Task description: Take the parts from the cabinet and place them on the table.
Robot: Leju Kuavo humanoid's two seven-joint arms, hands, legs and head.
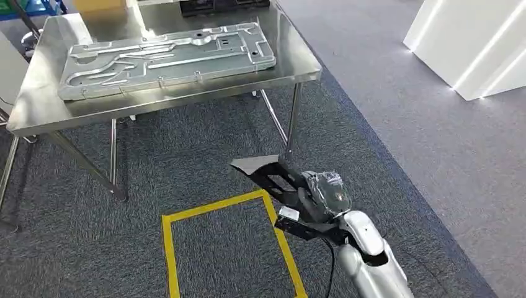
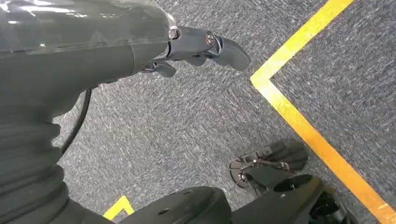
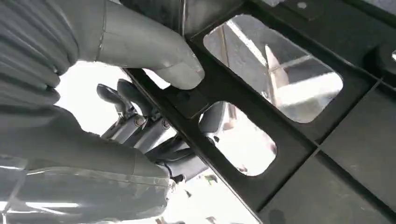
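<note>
Right hand: the right hand (image 1: 316, 198) grasps a flat black part (image 1: 263, 171) with cut-out windows. In the right wrist view the thumb (image 3: 154, 51) presses on 1 face of a rib while the darker fingers (image 3: 135, 116) curl behind it, so the plate is pinched over its edge, likely so a thin plate does not slip.

Black part: carried in the air above the carpet, near the yellow floor marking (image 1: 180, 217) and well short of the table (image 1: 37, 112). It juts forward from the hand, toward the table.

Left hand: the left hand (image 2: 196, 49) hangs over the carpet and grasps nothing; its fingers look loosely bent, not clenched.

Table: a large grey metal panel (image 1: 167, 59) lies across most of the tabletop, reaching close to the front edge. A dark object (image 1: 223, 6) sits at the far edge.

Stage: judged as mid-carry; the part is not yet set down.

Next move: bare surface shows mainly along the left edge and the right front corner, so 1 of those seems the likely landing place.
</note>
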